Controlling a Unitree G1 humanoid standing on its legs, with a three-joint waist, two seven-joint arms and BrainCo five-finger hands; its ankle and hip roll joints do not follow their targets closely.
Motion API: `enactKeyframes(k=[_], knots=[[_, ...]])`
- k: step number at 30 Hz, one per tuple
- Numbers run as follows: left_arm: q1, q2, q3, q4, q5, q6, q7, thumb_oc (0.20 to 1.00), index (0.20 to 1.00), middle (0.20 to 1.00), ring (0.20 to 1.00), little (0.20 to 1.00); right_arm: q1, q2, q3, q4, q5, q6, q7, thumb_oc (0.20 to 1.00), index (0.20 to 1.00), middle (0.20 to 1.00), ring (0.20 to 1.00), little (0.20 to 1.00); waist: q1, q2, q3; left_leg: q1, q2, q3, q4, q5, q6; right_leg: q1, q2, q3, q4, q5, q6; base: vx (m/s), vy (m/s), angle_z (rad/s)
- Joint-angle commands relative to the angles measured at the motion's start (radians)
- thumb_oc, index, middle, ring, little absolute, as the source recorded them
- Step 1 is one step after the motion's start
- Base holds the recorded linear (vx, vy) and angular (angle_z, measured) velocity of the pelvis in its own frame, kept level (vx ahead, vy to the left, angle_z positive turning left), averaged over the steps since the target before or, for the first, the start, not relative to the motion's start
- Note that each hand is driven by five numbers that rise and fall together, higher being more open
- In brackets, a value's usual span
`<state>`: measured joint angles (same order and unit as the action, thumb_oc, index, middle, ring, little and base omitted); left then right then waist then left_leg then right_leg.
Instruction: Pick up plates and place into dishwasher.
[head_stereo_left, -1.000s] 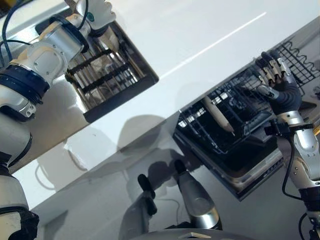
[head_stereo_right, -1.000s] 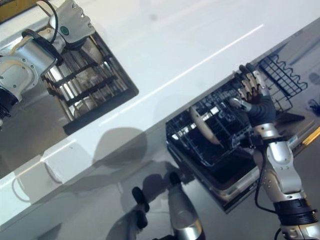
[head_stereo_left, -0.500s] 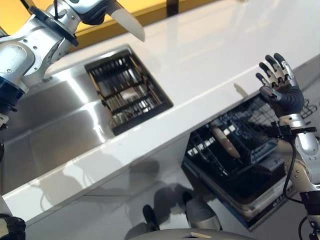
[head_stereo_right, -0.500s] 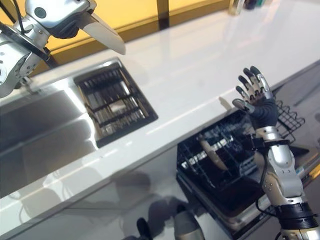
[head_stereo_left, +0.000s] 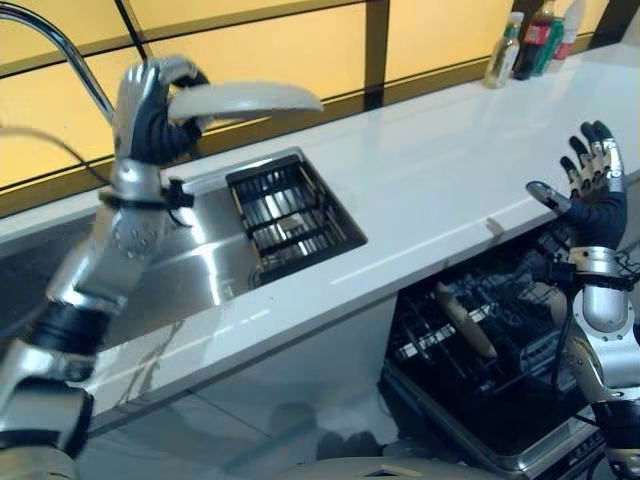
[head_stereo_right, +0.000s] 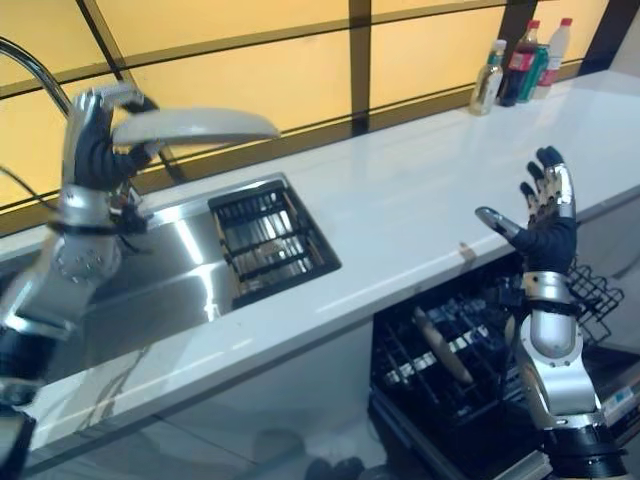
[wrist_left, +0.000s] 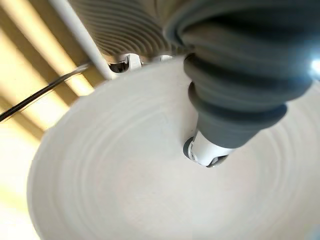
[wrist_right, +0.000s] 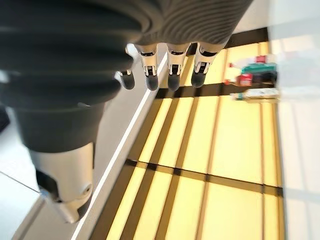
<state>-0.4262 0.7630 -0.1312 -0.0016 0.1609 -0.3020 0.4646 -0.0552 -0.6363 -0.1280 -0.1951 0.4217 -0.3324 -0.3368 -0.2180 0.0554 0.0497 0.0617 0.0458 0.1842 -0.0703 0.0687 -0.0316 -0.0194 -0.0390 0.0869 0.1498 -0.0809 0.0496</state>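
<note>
held: pale round ceramic plate (head_stereo_left: 245, 98) up over the steel sink (head_stereo_left: 190, 262), rim pinched in the left hand (head_stereo_left: 150, 105) | handling: stiff, glossy, probably slippery and chippable; I'd grip deeper on the rim | right hand (head_stereo_left: 590, 190): fingers spread, empty, above the black wire dishwasher rack (head_stereo_left: 470, 330)

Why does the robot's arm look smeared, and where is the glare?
In the left eye view the left hand holding the plate is motion-blurred; the steel sink throws bright glare. In the left wrist view the plate is soft and close.
</note>
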Motion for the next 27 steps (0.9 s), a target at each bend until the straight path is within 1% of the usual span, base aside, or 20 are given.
enactKeyframes(k=[1, 4, 8, 10, 12, 13, 17, 19, 22, 27], knots=[[-0.017, -0.054, 0.053, -0.082, -0.119, -0.032, -0.051, 0.200, 0.200, 0.200, 0.200, 0.200, -0.063, 0.001, -0.034, -0.094, -0.089, -0.052, 0.024, 1.000, 1.000, 1.000, 1.000, 1.000, 0.025, -0.042, -0.053, 0.003, -0.007, -0.038, 0.086, -0.139, 0.010, -0.008, -0.035, 0.016, -0.063, 0.086, 0.105, -0.06, -0.018, 0.00], [0.025, -0.148, 0.041, -0.125, -0.184, -0.046, -0.101, 0.200, 0.200, 0.200, 0.200, 0.200, -0.110, -0.013, 0.018, -0.108, -0.186, -0.023, 0.074, 1.000, 1.000, 1.000, 1.000, 1.000, 0.048, -0.052, -0.059, -0.003, -0.015, -0.053, 0.086, -0.140, 0.011, -0.006, -0.041, -0.001, -0.071, 0.091, 0.107, -0.06, -0.028, 0.08], [0.065, -0.216, 0.021, -0.165, -0.229, -0.049, -0.176, 0.200, 0.200, 0.200, 0.200, 0.200, -0.159, -0.053, 0.083, -0.127, -0.253, 0.045, 0.173, 1.000, 1.000, 1.000, 1.000, 1.000, 0.062, -0.061, -0.065, -0.009, -0.022, -0.063, 0.088, -0.144, 0.016, -0.009, -0.045, -0.010, -0.073, 0.092, 0.108, -0.05, -0.025, 0.06], [0.061, -0.225, -0.001, -0.174, -0.228, -0.045, -0.186, 0.200, 0.200, 0.200, 0.200, 0.200, -0.192, -0.072, 0.123, -0.120, -0.289, 0.070, 0.200, 1.000, 1.000, 1.000, 1.000, 1.000, 0.068, -0.064, -0.066, -0.011, -0.024, -0.064, 0.086, -0.145, 0.018, -0.009, -0.047, -0.015, -0.075, 0.091, 0.108, -0.04, -0.016, 0.00], [0.048, -0.230, -0.026, -0.177, -0.228, -0.044, -0.190, 0.200, 0.200, 0.200, 0.200, 0.200, -0.227, -0.082, 0.162, -0.111, -0.276, 0.088, 0.221, 1.000, 1.000, 1.000, 1.000, 1.000, 0.074, -0.065, -0.067, -0.011, -0.026, -0.066, 0.083, -0.145, 0.020, -0.008, -0.048, -0.019, -0.080, 0.090, 0.109, -0.01, -0.006, 0.02], [0.042, -0.234, -0.036, -0.176, -0.234, -0.045, -0.196, 0.200, 0.200, 0.200, 0.200, 0.200, -0.241, -0.080, 0.178, -0.107, -0.268, 0.095, 0.234, 1.000, 1.000, 1.000, 1.000, 1.000, 0.077, -0.065, -0.068, -0.011, -0.026, -0.068, 0.082, -0.145, 0.020, -0.006, -0.049, -0.021, -0.083, 0.089, 0.108, -0.02, -0.012, 0.08], [0.031, -0.256, -0.059, -0.174, -0.268, -0.045, -0.215, 0.200, 0.200, 0.200, 0.200, 0.200, -0.297, -0.054, 0.234, -0.094, -0.297, 0.127, 0.232, 1.000, 1.000, 1.000, 1.000, 1.000, 0.090, -0.064, -0.069, -0.011, -0.028, -0.078, 0.074, -0.143, 0.020, -0.002, -0.049, -0.028, -0.092, 0.085, 0.108, -0.01, -0.014, 0.09], [0.043, -0.264, -0.058, -0.183, -0.291, -0.049, -0.237, 0.200, 0.200, 0.200, 0.200, 0.200, -0.308, -0.046, 0.242, -0.098, -0.291, 0.139, 0.233, 1.000, 1.000, 1.000, 1.000, 1.000, 0.096, -0.064, -0.069, -0.011, -0.028, -0.083, 0.071, -0.142, 0.020, 0.000, -0.050, -0.033, -0.092, 0.084, 0.107, 0.00, -0.010, 0.17], [0.080, -0.274, -0.043, -0.204, -0.321, -0.056, -0.280, 0.200, 0.200, 0.200, 0.200, 0.200, -0.295, -0.036, 0.223, -0.122, -0.241, 0.155, 0.258, 1.000, 1.000, 1.000, 1.000, 1.000, 0.102, -0.064, -0.069, -0.012, -0.029, -0.090, 0.068, -0.145, 0.023, -0.001, -0.049, -0.035, -0.088, 0.080, 0.105, 0.00, -0.005, 0.05], [0.109, -0.292, -0.052, -0.211, -0.353, -0.062, -0.313, 0.200, 0.200, 0.200, 0.200, 0.200, -0.283, -0.005, 0.228, -0.135, -0.188, 0.158, 0.302, 1.000, 1.000, 1.000, 1.000, 1.000, 0.109, -0.065, -0.065, -0.013, -0.032, -0.096, 0.065, -0.146, 0.026, -0.002, -0.050, -0.039, -0.083, 0.077, 0.105, -0.01, -0.004, 0.04]])
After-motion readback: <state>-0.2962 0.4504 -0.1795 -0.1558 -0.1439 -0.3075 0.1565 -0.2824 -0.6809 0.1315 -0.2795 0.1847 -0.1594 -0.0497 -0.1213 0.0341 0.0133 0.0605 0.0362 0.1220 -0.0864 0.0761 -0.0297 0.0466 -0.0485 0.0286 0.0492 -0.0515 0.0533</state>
